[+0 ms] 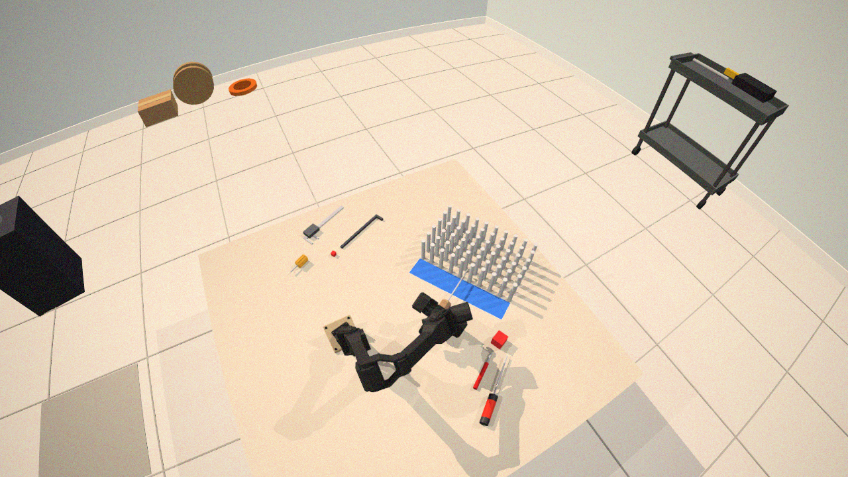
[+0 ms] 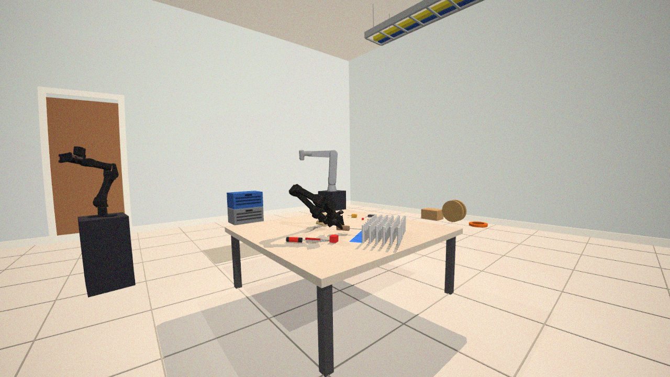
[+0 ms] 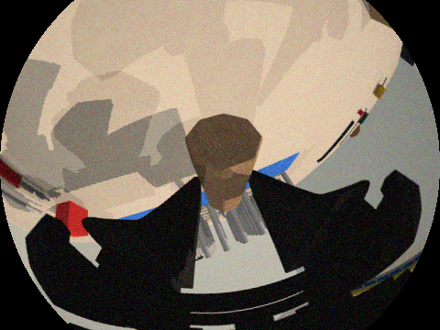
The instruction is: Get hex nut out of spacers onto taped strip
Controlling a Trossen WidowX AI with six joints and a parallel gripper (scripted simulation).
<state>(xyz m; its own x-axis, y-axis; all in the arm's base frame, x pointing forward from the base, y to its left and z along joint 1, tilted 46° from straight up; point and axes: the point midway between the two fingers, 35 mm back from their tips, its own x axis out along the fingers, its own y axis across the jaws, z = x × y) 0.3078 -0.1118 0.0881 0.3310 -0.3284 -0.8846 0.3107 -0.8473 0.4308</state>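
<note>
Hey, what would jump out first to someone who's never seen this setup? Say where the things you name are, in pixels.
Probably the dense block of upright grey metal spacers (image 1: 477,252) (image 2: 383,229), standing on the pale wooden table (image 1: 266,296) (image 2: 323,272) behind a bright blue taped strip (image 1: 459,289) (image 2: 357,236) (image 3: 281,166). Next, the black robot arm (image 1: 415,352) (image 2: 306,199), its gripper (image 1: 444,305) (image 2: 343,228) (image 3: 224,179) closed on a brown wooden handle (image 1: 444,304) (image 2: 344,228) (image 3: 224,137) before the strip.

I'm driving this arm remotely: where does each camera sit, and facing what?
Top: high above, angled down at the table; whole arm shows.
Exterior: off beyond a table corner, facing across it; arm shows side-on.
Wrist: on the arm, looking past the gripper's fingers, both visible.
All share the spacers.
</note>
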